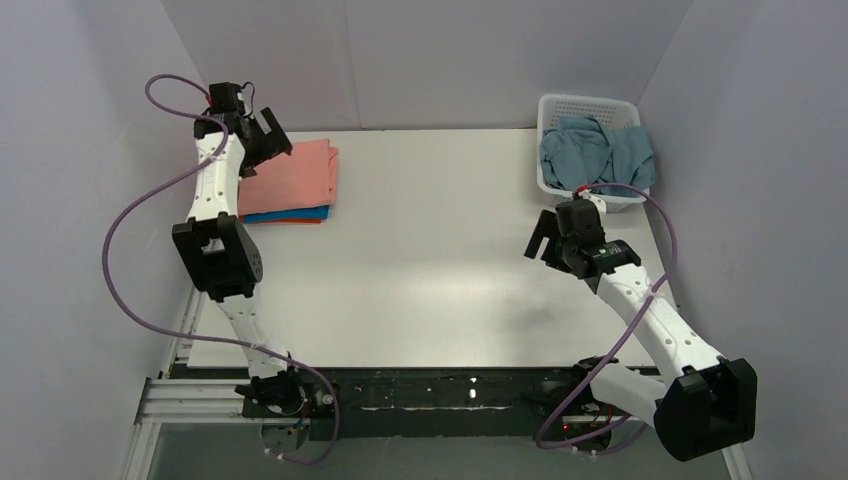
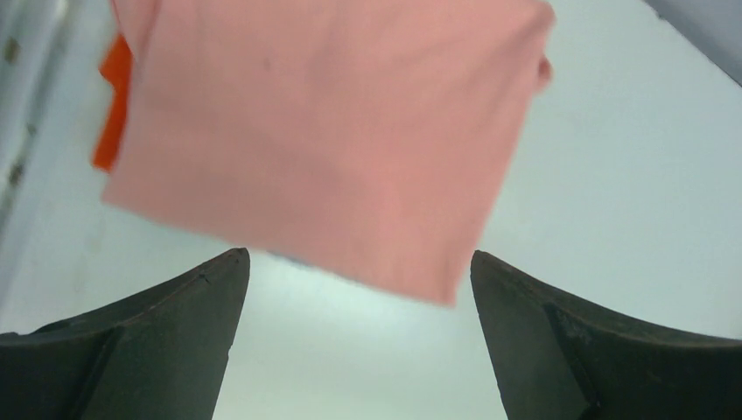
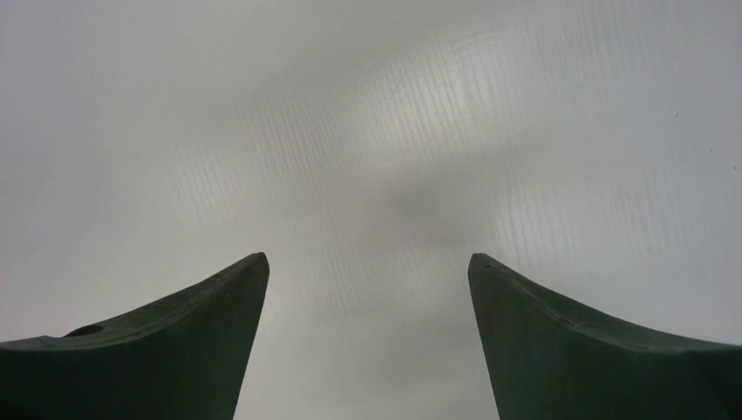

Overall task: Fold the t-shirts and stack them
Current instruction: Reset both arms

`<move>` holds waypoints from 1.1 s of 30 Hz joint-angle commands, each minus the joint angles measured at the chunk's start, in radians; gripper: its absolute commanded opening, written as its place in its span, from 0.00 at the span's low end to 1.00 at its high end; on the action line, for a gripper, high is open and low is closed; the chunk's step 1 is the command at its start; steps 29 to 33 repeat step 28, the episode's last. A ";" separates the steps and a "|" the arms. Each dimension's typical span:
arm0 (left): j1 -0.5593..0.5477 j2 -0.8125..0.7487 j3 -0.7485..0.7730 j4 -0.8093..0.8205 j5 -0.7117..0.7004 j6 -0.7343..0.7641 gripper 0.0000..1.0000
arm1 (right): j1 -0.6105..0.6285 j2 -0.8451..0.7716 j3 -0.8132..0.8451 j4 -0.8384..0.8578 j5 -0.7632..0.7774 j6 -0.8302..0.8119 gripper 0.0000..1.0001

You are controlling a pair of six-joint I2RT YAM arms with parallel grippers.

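Observation:
A folded salmon-pink t-shirt (image 1: 295,178) lies on top of a stack at the table's far left, over a bright blue t-shirt (image 1: 300,213) and an orange t-shirt (image 1: 285,220), which show only as thin edges. In the left wrist view the pink t-shirt (image 2: 315,131) fills the top, with the orange t-shirt (image 2: 112,105) peeking out at its left. My left gripper (image 1: 268,140) (image 2: 359,267) is open and empty well above the stack's left edge. A crumpled dusty grey-blue t-shirt (image 1: 597,150) lies in the white basket (image 1: 588,105). My right gripper (image 1: 548,238) (image 3: 367,262) is open and empty over bare table.
The white perforated basket stands at the far right corner of the white table (image 1: 430,260). Grey walls close in the back and both sides. Purple cables loop beside each arm.

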 commanded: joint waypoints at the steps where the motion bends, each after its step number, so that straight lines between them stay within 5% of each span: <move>1: -0.040 -0.376 -0.345 0.048 0.195 -0.172 0.98 | -0.005 -0.053 -0.021 0.040 -0.001 0.018 0.93; 8: -0.279 -0.848 -1.135 0.269 0.083 -0.306 0.98 | -0.005 -0.130 -0.098 0.086 -0.076 -0.008 0.94; 15: -0.517 -1.139 -1.458 0.173 -0.069 -0.206 0.98 | -0.007 -0.222 -0.134 0.091 -0.144 -0.101 0.94; 23: -0.555 -1.359 -1.573 0.142 -0.130 -0.206 0.98 | -0.006 -0.343 -0.193 0.132 -0.095 -0.149 0.93; 33: -0.556 -1.399 -1.576 0.109 -0.154 -0.210 0.98 | -0.007 -0.379 -0.226 0.136 -0.029 -0.136 0.92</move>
